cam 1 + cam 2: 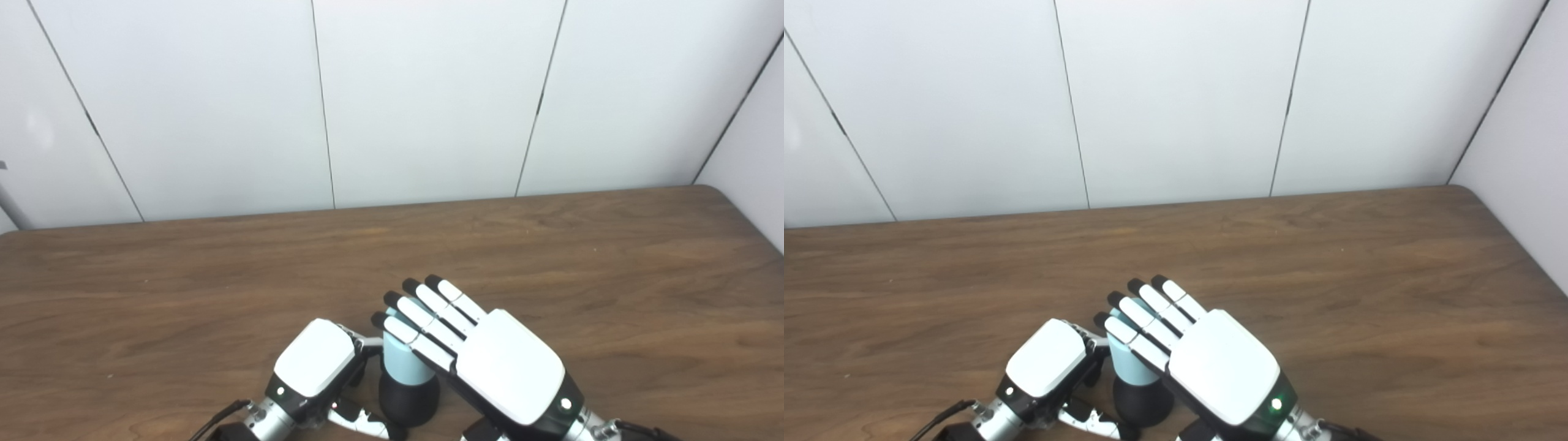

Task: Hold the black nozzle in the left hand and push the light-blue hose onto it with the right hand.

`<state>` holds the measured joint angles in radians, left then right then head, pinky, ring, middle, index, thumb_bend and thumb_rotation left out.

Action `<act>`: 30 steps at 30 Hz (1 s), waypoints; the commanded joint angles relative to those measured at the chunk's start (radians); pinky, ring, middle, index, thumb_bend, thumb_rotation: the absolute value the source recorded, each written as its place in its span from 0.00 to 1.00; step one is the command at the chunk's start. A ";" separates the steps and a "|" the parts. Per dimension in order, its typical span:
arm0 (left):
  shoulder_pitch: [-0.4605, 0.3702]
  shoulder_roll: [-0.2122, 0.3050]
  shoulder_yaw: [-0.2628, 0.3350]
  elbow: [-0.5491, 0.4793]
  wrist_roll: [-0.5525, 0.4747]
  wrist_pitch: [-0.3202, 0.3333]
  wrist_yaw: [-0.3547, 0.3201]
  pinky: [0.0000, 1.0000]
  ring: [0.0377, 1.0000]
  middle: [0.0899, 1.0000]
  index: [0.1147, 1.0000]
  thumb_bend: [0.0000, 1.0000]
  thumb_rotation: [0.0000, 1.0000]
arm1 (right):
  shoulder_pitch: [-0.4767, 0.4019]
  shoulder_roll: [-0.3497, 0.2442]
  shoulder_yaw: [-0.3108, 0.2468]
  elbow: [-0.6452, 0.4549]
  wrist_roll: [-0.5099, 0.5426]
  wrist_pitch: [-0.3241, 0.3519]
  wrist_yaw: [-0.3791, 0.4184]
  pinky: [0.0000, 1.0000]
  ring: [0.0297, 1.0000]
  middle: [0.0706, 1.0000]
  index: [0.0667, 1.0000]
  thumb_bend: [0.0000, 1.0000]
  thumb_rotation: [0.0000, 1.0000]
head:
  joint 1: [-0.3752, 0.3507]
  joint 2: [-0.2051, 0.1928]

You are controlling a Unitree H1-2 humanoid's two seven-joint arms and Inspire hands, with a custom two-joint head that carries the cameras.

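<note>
- At the near edge of the bench (184,275): black nozzle (408,401) upright, light-blue hose (401,361) seated on top.
- Left hand (315,361): fingers curled beside the nozzle; grip hidden, cannot tell.
- Right hand (484,355): fingers straight, flat on the hose, clasping nothing.
- Handling: hose likely light, stiff, smooth; take its sides.

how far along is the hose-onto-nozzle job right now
Mostly done, it seems: the light-blue hose already stands on the black nozzle, upright on the table. In hand: the right hand lies flat over the hose top, fingers extended, as if pressing; the left hand sits beside the nozzle, its grip hidden. Left: confirming full seating, which I can't judge, and releasing.
</note>
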<state>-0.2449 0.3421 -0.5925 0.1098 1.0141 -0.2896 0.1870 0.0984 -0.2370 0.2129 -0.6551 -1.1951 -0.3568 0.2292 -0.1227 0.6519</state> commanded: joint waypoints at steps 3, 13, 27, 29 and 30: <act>0.069 -0.002 -0.041 0.088 0.029 0.003 -0.025 0.11 0.13 0.17 0.41 0.52 0.04 | 0.032 -0.004 0.010 0.027 -0.022 -0.001 -0.010 1.00 1.00 1.00 0.98 0.76 0.78 | -0.001 0.000; 0.068 -0.001 -0.040 0.087 0.028 0.003 -0.026 0.11 0.14 0.17 0.41 0.52 0.04 | 0.035 -0.009 0.019 0.044 -0.001 -0.015 -0.073 0.98 0.99 0.98 0.95 0.75 0.69 | 0.000 -0.003; 0.065 -0.005 -0.041 0.092 0.030 0.006 -0.025 0.11 0.13 0.16 0.41 0.52 0.04 | 0.050 -0.029 0.054 0.066 0.118 -0.037 -0.136 0.77 0.84 0.84 0.76 0.79 0.51 | 0.003 -0.006; 0.065 -0.004 -0.042 0.091 0.031 0.008 -0.029 0.10 0.13 0.16 0.41 0.52 0.04 | 0.049 -0.033 0.059 0.064 0.125 -0.038 -0.131 0.74 0.82 0.82 0.75 0.79 0.50 | 0.003 -0.006; 0.065 -0.004 -0.042 0.089 0.033 0.009 -0.031 0.10 0.13 0.16 0.41 0.52 0.04 | 0.050 -0.034 0.061 0.063 0.126 -0.038 -0.130 0.72 0.81 0.81 0.74 0.79 0.51 | 0.005 -0.008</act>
<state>-0.2466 0.3415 -0.5928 0.1135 1.0137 -0.2899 0.1875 0.1253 -0.2373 0.2635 -0.5960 -1.0613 -0.3733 0.0502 -0.1166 0.6428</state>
